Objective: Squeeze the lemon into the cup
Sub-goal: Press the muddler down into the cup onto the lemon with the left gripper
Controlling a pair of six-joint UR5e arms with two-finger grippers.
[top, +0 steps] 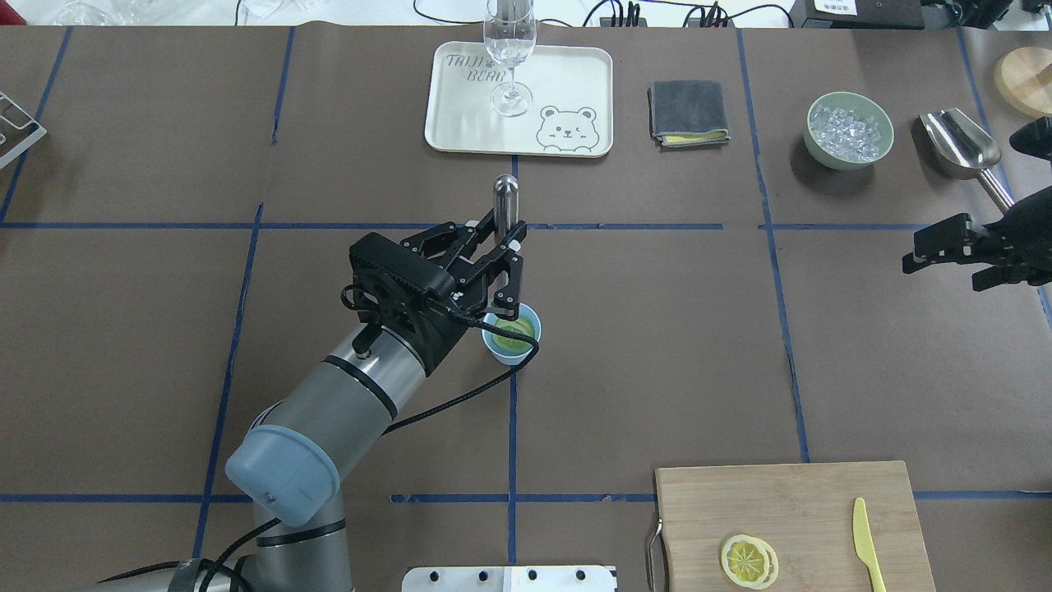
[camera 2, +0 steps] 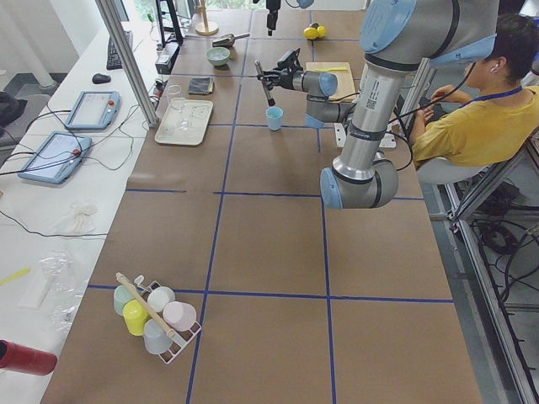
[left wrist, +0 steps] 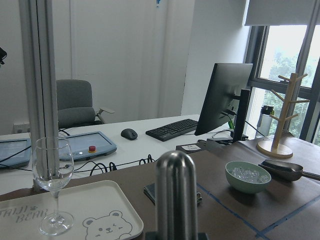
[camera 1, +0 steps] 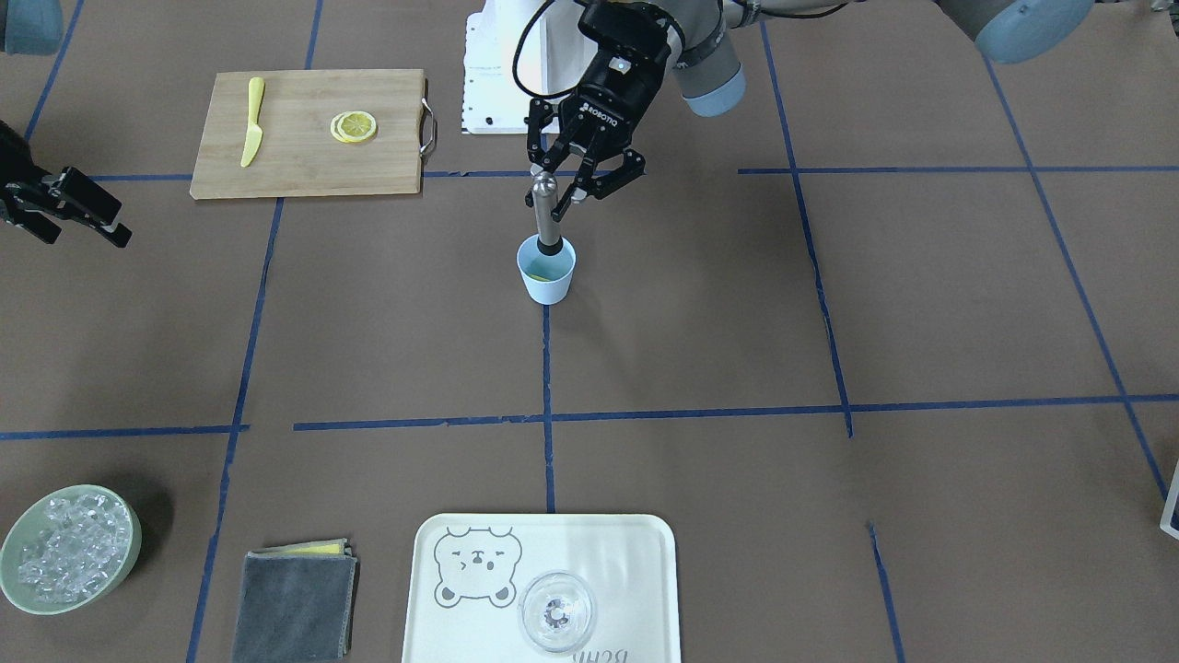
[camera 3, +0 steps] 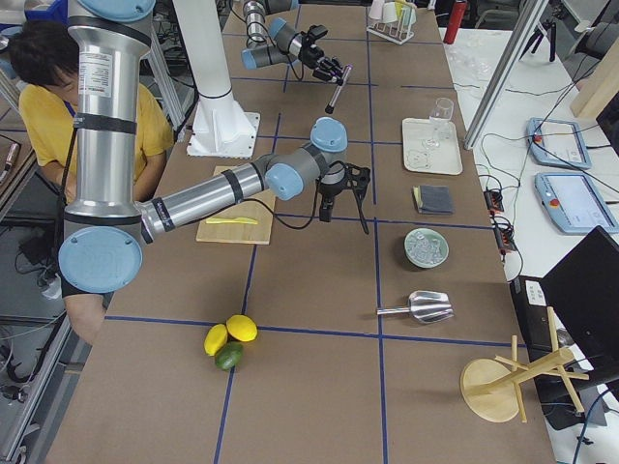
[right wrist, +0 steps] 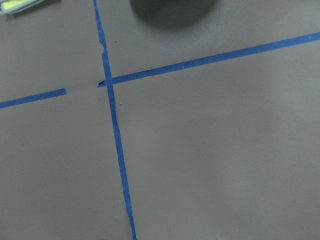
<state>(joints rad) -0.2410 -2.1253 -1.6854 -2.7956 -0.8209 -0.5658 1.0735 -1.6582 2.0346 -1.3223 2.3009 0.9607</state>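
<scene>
Pressing stage, as I read it from the console. The table (top: 123,345) carries the whole set, and the left arm (top: 362,386) reaches in from the robot-side edge to the table's middle. A cutting board (top: 805,510) lies at the robot-side edge toward the right corner. On it are spare lemon slices (top: 749,561) and a yellow knife (top: 867,547), with neither arm near them. A bear-printed tray (top: 460,123) sits at the middle of the far edge with a wine glass (top: 509,57) on it, and a bowl of ice (top: 849,130) lies along that edge toward the far right corner. Left gripper (camera 1: 562,184): jaws clenched on a steel muddler (camera 1: 545,219) just below its rounded top. The muddler leans slightly, with its dark lower end just above the cup (camera 1: 550,284). The cup stands upright at the table's middle, on a blue tape line. The lemon (top: 518,329) lies in the bottom of the cup beneath the muddler's tip; the tip does not yet bear on it. Right gripper (top: 945,261): jaws released and empty, hovering near the right edge, well apart from the cup. Done, in my judgement: slice in the cup, tool brought over it. Left to do: lower the tool in, press until juice runs (I can see none), then lift the muddler clear.
</scene>
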